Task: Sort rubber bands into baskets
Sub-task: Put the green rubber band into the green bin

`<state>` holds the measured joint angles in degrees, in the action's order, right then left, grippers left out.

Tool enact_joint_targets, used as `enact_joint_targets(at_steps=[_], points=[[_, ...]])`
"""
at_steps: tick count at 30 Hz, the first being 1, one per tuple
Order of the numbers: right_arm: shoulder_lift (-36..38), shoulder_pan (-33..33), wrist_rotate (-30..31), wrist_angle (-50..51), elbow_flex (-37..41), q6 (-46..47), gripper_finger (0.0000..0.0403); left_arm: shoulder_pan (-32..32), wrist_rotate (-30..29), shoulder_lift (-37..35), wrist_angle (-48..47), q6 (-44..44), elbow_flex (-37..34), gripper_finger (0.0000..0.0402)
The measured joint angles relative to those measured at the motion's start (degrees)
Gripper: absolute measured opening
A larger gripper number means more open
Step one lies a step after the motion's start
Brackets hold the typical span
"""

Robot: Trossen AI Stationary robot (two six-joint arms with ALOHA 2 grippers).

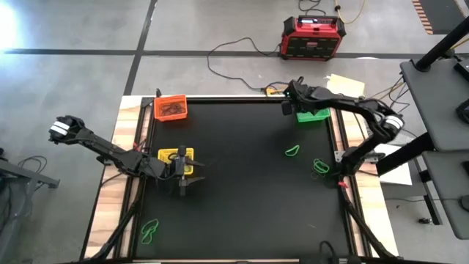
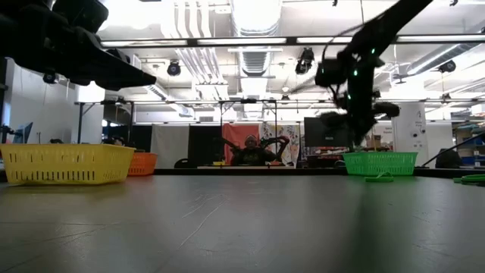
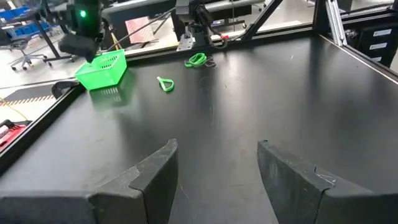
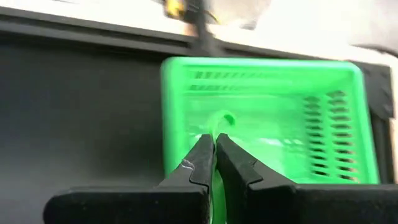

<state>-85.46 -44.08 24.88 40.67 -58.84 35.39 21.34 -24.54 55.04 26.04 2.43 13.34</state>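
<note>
I hold my right hand (image 4: 214, 146) pinched on a green rubber band (image 4: 219, 124) over the green basket (image 1: 314, 115), my left hand (image 1: 183, 181) spread beside the yellow basket (image 1: 176, 161), the orange basket (image 1: 171, 108) holding some, several green bands (image 1: 292, 152) left on the desk (image 1: 242, 198)

The green basket (image 4: 267, 118) is blurred in the right wrist view, and the right gripper (image 4: 214, 146) hides its near wall. A green band (image 4: 222, 119) at the fingertips is too smeared to trace. From above, the left gripper (image 1: 181, 176) covers part of the yellow basket (image 1: 165, 155).
</note>
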Motion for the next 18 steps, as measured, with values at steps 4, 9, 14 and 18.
enact_joint_targets(at_steps=[4,9,14,18], points=[[-4.73,-3.00,0.09,1.22,-2.10,0.63,0.0009,0.00,0.00,0.18,0.02,-0.63,0.00,0.0201],[-11.56,-7.04,-2.16,1.40,-5.01,0.64,0.0009,0.00,0.49,0.18,-0.68,-1.89,0.00,0.0201],[-16.33,-8.60,-4.48,2.42,-7.28,0.75,0.0009,0.00,0.50,0.18,-0.73,-1.57,0.00,0.0201],[-18.26,-9.23,-3.94,5.28,-8.09,0.86,0.0020,0.00,0.52,0.18,-0.74,-1.36,0.00,0.0201]])
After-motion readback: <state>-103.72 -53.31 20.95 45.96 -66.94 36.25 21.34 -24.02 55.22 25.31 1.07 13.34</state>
